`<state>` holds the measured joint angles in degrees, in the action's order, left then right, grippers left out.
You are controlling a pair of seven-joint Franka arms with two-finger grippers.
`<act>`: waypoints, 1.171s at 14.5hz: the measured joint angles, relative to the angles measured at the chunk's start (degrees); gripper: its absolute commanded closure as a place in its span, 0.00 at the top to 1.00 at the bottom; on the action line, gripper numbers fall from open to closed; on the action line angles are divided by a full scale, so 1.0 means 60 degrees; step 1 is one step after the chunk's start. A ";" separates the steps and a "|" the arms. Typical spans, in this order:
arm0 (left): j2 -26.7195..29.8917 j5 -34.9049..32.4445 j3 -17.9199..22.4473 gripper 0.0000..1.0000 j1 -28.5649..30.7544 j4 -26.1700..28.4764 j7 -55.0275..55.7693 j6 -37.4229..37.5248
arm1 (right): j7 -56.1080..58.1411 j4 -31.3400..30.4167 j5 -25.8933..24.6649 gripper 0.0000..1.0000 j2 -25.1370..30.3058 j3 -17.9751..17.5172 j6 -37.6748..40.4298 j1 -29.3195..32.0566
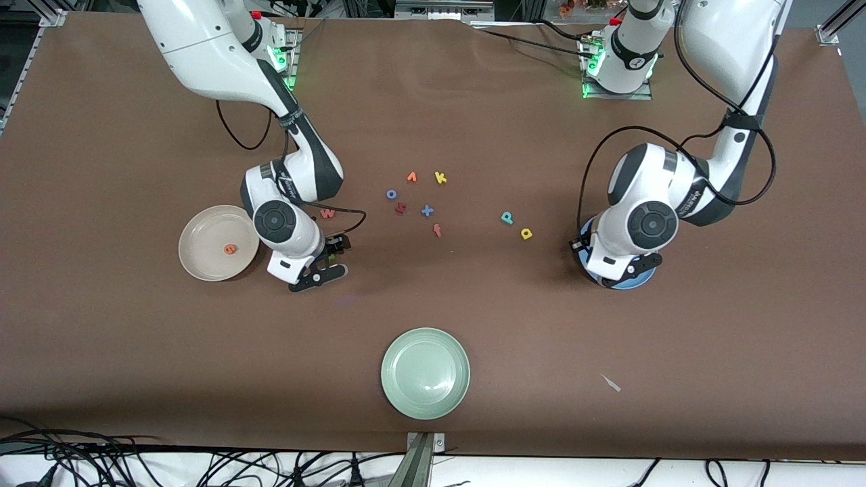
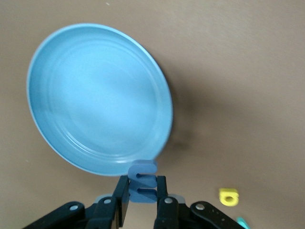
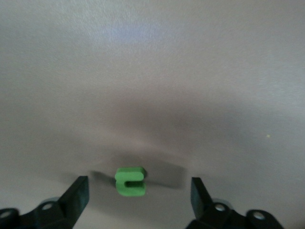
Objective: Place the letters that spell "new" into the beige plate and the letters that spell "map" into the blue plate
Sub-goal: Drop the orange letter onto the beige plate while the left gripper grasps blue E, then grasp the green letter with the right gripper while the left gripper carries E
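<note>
My left gripper (image 2: pixel 143 190) is shut on the light blue m (image 2: pixel 142 171) and hangs over the rim of the blue plate (image 2: pixel 95 105), which my left hand mostly covers in the front view (image 1: pixel 636 279). The yellow a (image 1: pixel 526 234) and teal p (image 1: pixel 507 217) lie on the table toward the middle. My right gripper (image 3: pixel 139 187) is open and low over the table beside the beige plate (image 1: pixel 203 264), its fingers on either side of the green n (image 3: pixel 129 181). The orange e (image 1: pixel 231 249) lies in the beige plate. The pinkish-red w (image 1: pixel 327 213) lies by my right hand.
A pale green plate (image 1: pixel 425 399) sits near the front edge. Loose letters cluster mid-table: yellow k (image 1: pixel 440 178), orange v shape (image 1: pixel 411 177), blue o (image 1: pixel 391 194), a dark red letter (image 1: pixel 400 208), a blue x (image 1: pixel 427 211) and a red letter (image 1: pixel 437 230).
</note>
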<state>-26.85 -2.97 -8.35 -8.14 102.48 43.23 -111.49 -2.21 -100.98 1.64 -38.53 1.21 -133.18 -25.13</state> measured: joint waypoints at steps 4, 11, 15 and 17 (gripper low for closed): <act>-0.0001 -0.0033 -0.0010 0.04 0.0111 0.0030 -0.0109 0.0004 | -0.0007 0.0049 0.0000 0.71 -0.0087 -0.0006 -0.0056 -0.0028; -0.0004 -0.0034 -0.0015 0.04 0.0103 0.0102 -0.0113 0.0004 | -0.0017 0.0148 0.0000 0.43 -0.0083 -0.0001 -0.0037 -0.0030; -0.0004 -0.0034 -0.0016 0.04 0.0102 0.0105 -0.0114 0.0005 | -0.0024 0.0177 0.0000 0.28 -0.0069 0.0001 -0.0029 -0.0029; -0.0005 -0.0034 -0.0017 0.04 0.0101 0.0109 -0.0114 0.0014 | -0.0027 0.0179 -0.0001 0.22 -0.0061 0.0002 -0.0021 -0.0030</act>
<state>-26.88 -3.17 -8.45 -7.53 103.13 42.55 -111.41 -2.38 -99.91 1.63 -38.90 1.22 -133.31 -25.31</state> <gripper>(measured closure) 0.727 0.678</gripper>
